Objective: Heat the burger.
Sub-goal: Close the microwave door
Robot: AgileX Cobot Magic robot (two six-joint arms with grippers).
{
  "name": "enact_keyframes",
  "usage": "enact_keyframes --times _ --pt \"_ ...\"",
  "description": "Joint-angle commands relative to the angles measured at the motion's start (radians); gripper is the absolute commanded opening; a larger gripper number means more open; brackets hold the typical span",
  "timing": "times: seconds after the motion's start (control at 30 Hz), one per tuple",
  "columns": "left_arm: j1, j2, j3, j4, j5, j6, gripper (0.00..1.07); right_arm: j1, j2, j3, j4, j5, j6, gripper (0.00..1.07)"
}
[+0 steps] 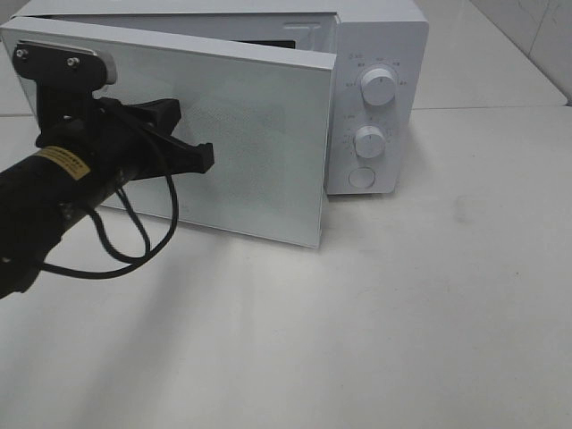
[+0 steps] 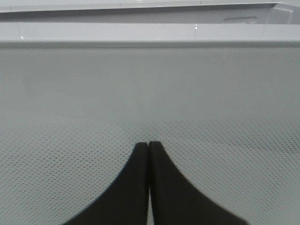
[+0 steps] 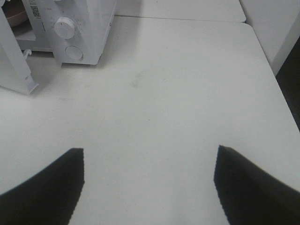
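My right pincer [image 3: 149, 150] hangs released, jaws wide apart, over the white tabletop [image 1: 402, 313]. Further in, my left pincer [image 1: 207, 158] is clenched on nothing. Its tips are pressed together right at the dotted outer face of the door [image 1: 250, 116], though I cannot tell if they touch it. That door stands ajar on the white microwave [image 1: 380, 54], which has two knobs [image 1: 379, 89] on its panel. Deep in the cavity I see only a brownish-pink sliver [image 3: 16, 16]. I cannot tell whether it is the burger, how it looks or which way it points.
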Motion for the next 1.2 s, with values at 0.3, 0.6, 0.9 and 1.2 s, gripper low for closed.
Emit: enact_keyframes --times 0.3,0.6,0.9,1.2 --pt "-0.085 0.140 -0.246 -0.227 0.083 0.094 0.00 -0.007 -0.031 0.004 0.001 -0.004 -0.002 0.75" --pt "-0.085 0.208 -0.382 -0.270 0.102 0.127 0.00 -0.007 -0.031 0.004 0.001 -0.004 -0.002 0.75" --pt "-0.081 0.253 -0.485 -0.325 0.184 0.192 0.00 -0.007 -0.031 0.004 0.001 -0.004 -0.002 0.75" --pt "-0.071 0.257 -0.503 -0.331 0.214 0.213 0.00 -0.007 -0.031 0.004 0.001 -0.004 -0.002 0.75"
